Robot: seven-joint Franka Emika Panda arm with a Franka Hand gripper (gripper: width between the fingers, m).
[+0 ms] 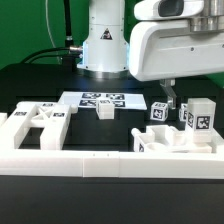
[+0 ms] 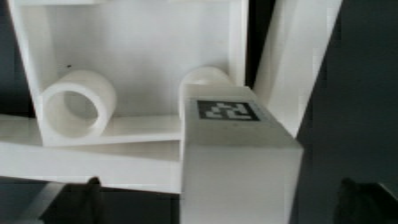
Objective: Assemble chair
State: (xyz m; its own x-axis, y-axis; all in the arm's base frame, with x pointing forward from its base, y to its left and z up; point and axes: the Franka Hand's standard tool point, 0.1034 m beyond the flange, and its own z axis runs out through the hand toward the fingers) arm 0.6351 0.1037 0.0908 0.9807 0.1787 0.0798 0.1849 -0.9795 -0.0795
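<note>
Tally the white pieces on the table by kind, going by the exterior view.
Slotted panels: 2
Upright tagged block: 1
Small cubes: 3
Marker board: 1
Border rail: 1
Total: 8, as far as this small view shows.

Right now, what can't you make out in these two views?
- Exterior view: the pincer is partly covered by the tall tagged block, so contact with any part is unclear.
- Exterior view: the bases of the tagged parts at the exterior view's right are hidden by the white piece in front.
- Wrist view: the tagged leg is cut off by the picture's edge and blurred.
- Exterior view: the marker board tags are too small to read.
</note>
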